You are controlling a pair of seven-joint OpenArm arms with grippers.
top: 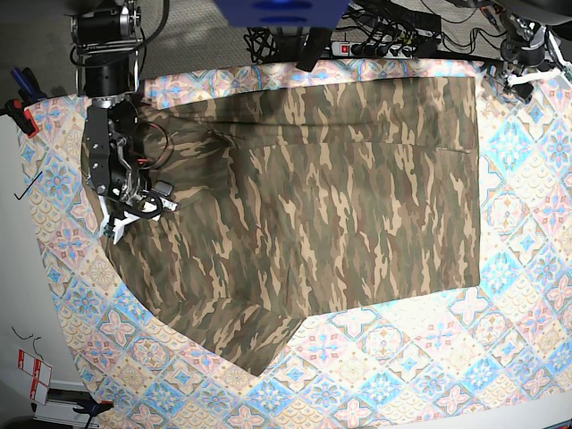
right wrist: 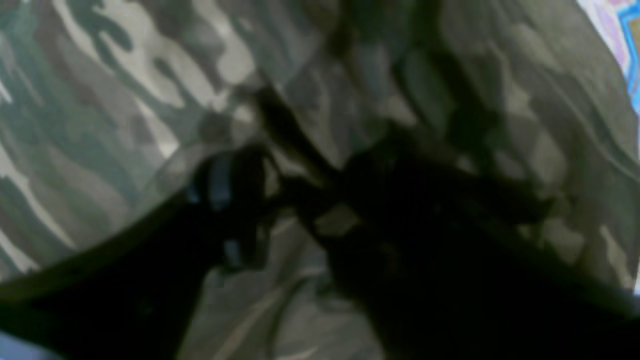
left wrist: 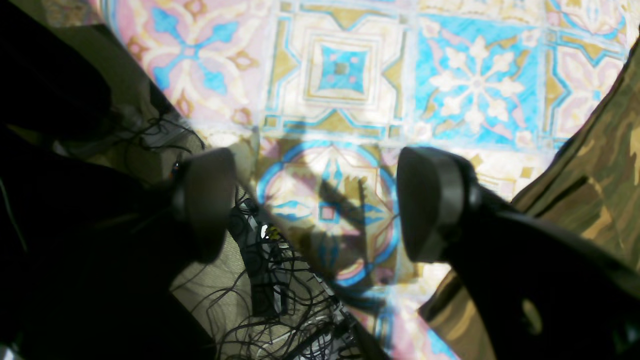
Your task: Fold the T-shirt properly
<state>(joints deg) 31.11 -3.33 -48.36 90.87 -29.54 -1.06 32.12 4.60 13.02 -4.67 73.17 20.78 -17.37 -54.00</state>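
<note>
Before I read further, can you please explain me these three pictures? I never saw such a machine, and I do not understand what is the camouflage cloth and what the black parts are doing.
This is a robot with two arms. One picture looks down from above; the other two come from small cameras on the wrists.

From above you see a camouflage T-shirt spread on a tile-patterned tablecloth. The right gripper is down on the shirt's edge, at the left of that picture. Its wrist view is dark and blurred, filled with camouflage fabric, so I cannot tell whether it has pinched the cloth.

The left gripper shows in its own wrist view: two black fingers spread wide, nothing between them, above the tablecloth beside the shirt. Cables lie beyond the table edge.
</note>
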